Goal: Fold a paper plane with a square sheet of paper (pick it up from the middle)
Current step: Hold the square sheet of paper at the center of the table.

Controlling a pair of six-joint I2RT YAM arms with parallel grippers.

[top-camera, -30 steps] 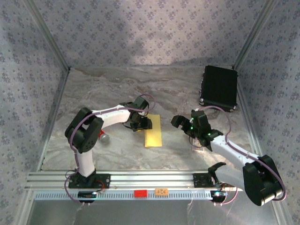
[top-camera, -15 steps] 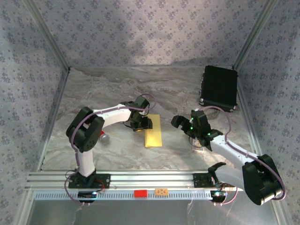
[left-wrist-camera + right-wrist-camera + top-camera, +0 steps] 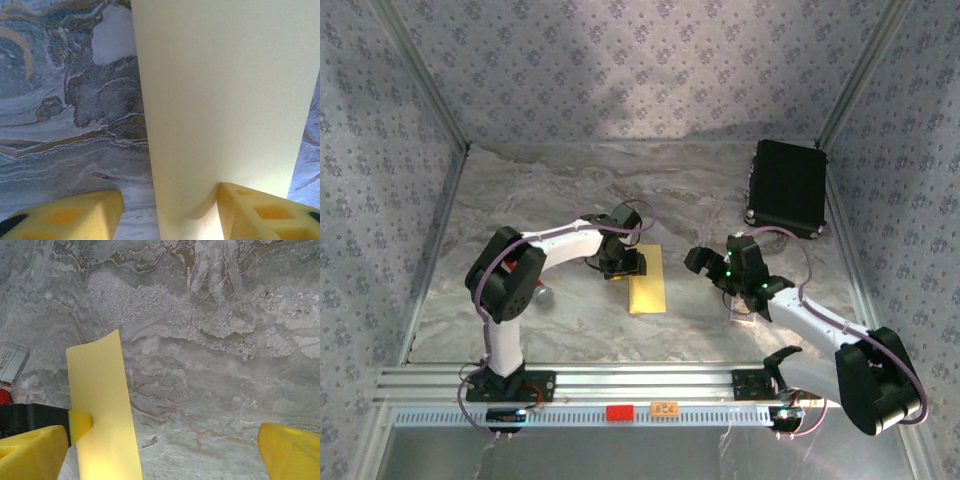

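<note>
Both apart: left pincer (image 3: 165,215) half-open, fingertip (image 3: 260,212) on yellow paper (image 3: 220,100); right pincer (image 3: 162,452) wide, empty

A lab test cell: patterned walls (image 3: 620,70), aluminium rails (image 3: 620,383), marbled tabletop (image 3: 570,190).

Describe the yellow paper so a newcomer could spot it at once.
On the marble table, look at the middle, between the left gripper and right gripper. The paper lies there as a narrow strip, its far left edge at the left gripper. It is the only yellow sheet, unlike the black case in the far right corner.
</note>
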